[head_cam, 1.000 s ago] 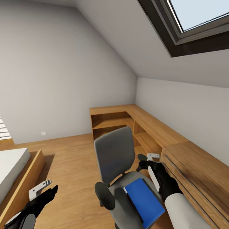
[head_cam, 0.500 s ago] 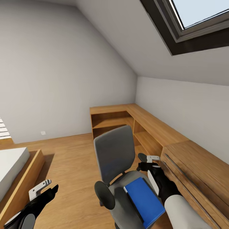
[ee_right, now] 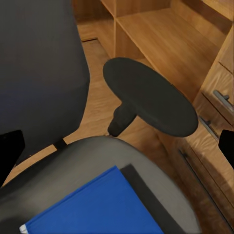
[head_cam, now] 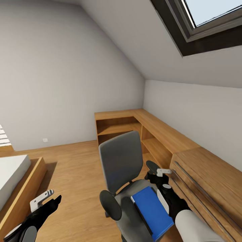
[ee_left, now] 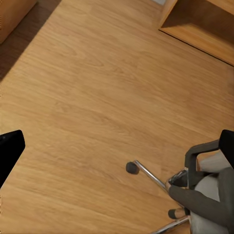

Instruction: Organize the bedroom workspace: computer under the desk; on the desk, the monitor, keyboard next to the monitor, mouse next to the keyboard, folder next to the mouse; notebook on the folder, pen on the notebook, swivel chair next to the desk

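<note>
The grey swivel chair (head_cam: 121,161) stands in front of me in the bedroom, its back turned away. The blue folder (head_cam: 151,211) lies flat on its seat, dark spine edge toward the chair's middle. My right gripper (head_cam: 161,177) hovers open over the chair's right armrest (ee_right: 148,100), just beyond the folder (ee_right: 97,209), holding nothing. My left gripper (head_cam: 49,201) hangs open and empty over bare floor left of the chair; its wrist view catches the chrome base (ee_left: 156,179). The desk, computer, monitor, keyboard, mouse, notebook and pen are out of view.
A light wood chest with long steel handles (head_cam: 205,181) stands close on the right, joined to low open wooden shelving (head_cam: 134,129) running into the corner. A bed frame (head_cam: 23,183) sits at the left. The sloped ceiling carries a skylight (head_cam: 208,20). Wood floor (head_cam: 74,168) lies between bed and chair.
My right gripper has sunk slightly and turned a little over the chair's right armrest. The view has shifted slightly. The left arm, chair and folder stay put.
</note>
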Robot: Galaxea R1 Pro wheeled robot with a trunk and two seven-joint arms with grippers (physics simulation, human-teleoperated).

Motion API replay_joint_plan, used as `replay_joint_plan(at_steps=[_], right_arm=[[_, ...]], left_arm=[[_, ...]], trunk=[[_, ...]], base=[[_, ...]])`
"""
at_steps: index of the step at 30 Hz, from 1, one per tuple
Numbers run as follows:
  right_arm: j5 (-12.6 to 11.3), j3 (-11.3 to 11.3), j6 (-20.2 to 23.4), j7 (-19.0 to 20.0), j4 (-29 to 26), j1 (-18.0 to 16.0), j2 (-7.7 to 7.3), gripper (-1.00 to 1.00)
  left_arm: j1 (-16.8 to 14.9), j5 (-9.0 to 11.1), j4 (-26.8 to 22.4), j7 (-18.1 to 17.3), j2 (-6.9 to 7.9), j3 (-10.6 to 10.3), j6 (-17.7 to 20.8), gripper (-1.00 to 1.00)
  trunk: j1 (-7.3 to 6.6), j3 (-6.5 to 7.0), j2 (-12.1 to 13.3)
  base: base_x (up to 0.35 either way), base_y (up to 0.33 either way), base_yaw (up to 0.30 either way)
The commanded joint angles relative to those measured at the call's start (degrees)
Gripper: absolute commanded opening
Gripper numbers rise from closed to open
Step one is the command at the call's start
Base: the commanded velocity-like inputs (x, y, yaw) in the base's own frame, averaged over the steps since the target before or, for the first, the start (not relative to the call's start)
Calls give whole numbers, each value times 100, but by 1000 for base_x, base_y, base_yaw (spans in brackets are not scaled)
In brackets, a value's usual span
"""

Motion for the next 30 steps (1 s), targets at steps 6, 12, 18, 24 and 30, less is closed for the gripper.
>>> replay_joint_plan(at_steps=[6,12,18,24,30], right_arm=[[-8,-9,-53,-11,23,-6,11,100],[-25,-10,-53,-18,21,-3,17,100],[-28,-10,-51,-19,14,-3,14,100],[-28,-10,-47,-20,13,-3,12,100],[-24,-10,-44,-20,12,-6,12,100]], left_arm=[[-5,64,-8,48,-8,5,22,100],[-5,65,-8,50,-8,5,10,100],[-5,65,-8,51,-15,5,-55,100],[-5,65,-8,51,-22,5,-71,100],[-5,65,-8,53,-28,5,-75,100]], trunk=[[133,-115,-247],[265,-223,-488],[396,-331,-729],[528,-439,-969],[660,-546,-1210]], base=[[0,0,0],[0,0,0],[0,0,0],[0,0,0],[0,0,0]])
